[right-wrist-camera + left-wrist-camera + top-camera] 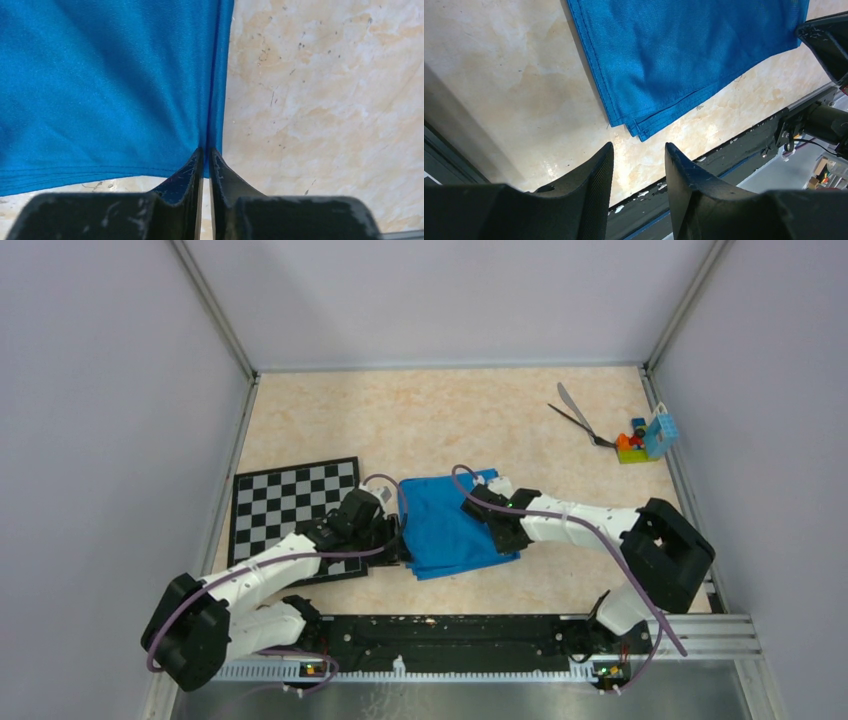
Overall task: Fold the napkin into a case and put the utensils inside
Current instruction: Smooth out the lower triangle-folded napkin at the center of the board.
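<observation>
The napkin (452, 528) is a shiny blue cloth folded in layers at the table's middle. It also shows in the left wrist view (684, 55) and the right wrist view (100, 90). My right gripper (487, 502) (206, 150) is shut on the napkin's right edge, pinching a fold of cloth. My left gripper (398, 540) (639, 146) is open and empty, just off the napkin's near left corner, above bare table. The utensils lie at the far right: a silver-grey knife (569, 404) and a thin black piece (577, 424), crossing each other.
A black-and-white chessboard (290, 502) lies left of the napkin, partly under my left arm. Colourful toy blocks (640, 440) sit by the right wall near the utensils. A black rail (450, 632) (724, 155) runs along the near edge.
</observation>
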Available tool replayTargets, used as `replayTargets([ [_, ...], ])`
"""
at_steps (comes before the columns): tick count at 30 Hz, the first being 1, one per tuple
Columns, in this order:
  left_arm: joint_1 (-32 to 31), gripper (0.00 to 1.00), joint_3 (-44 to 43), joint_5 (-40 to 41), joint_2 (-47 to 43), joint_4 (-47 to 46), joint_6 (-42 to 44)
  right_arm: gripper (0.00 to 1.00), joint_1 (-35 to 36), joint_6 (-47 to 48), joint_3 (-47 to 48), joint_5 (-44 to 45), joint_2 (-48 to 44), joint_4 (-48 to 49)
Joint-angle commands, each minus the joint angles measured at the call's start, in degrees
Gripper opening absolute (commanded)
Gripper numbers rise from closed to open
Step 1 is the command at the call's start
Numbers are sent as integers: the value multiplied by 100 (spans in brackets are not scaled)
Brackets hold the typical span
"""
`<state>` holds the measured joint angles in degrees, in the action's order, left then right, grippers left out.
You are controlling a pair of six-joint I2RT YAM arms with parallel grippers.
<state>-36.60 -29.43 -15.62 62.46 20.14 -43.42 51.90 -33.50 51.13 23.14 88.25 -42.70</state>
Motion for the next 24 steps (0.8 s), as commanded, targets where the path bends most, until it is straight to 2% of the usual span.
replayTargets([
  [1,-23,48,66,-79,122,-359,-22,2,66,-60,137,311,-375,2],
  [7,-28,49,129,-90,420,-538,-110,0,-59,-81,-80,149,-628,123],
  [9,-27,46,163,-121,472,-623,-152,0,-381,-13,-322,-497,-875,442],
  [10,-24,45,192,-113,478,-663,-191,3,-592,70,-488,-896,-1033,752],
  [13,-25,45,242,-126,517,-723,-220,33,-1013,289,-881,-1799,-1546,1323],
  [16,-39,46,289,-138,655,-829,-227,39,-1491,277,-1205,-2720,-1991,1705],
  [18,-64,45,355,-201,775,-989,-247,43,-1653,306,-1279,-2811,-2114,1759],
  [22,-104,37,392,-274,1038,-1277,-290,44,-1799,364,-1325,-2790,-1913,1719],
  [24,-149,32,342,-219,1095,-1302,-298,37,-1959,280,-1506,-2955,-1870,1940],
])
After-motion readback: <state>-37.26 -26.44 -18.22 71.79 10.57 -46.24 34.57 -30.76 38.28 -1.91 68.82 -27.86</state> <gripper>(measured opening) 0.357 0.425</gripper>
